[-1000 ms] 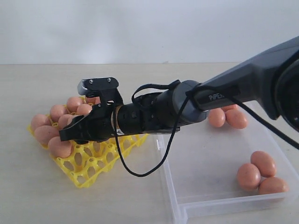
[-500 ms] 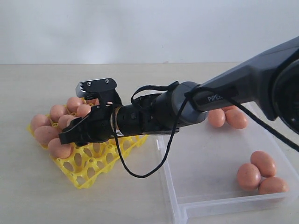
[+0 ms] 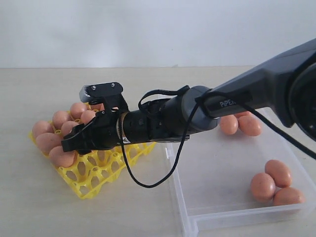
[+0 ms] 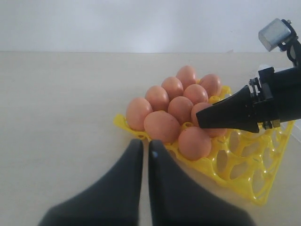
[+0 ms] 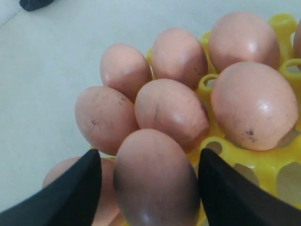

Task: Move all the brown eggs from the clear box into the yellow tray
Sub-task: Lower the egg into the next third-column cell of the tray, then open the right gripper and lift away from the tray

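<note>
Brown eggs: three bunched in the near right corner of the clear box, touching one another. The box sits on the counter, with its left wall just beside the yellow tray.

Tray: open lattice shows on the near side. About ten eggs are packed in the far-left cups, each touching its neighbours.

Left tool: high over the counter, just short of a tray corner. Its fingers are pressed almost together, with nothing between them.

Black cable: loops down from the right arm over the seam between tray and box.

Right tool: reaches across from the right, over the filled part of the tray. Its fingers are spread, one on each side of an egg seated at the edge of the cluster. The wrist view shows a thin gap along one finger; contact at the other is unclear. It is not pinching the egg.

Farther back: at least two more eggs lie against the box's far side, partly behind the arm.

Pale wall behind everything.
</note>
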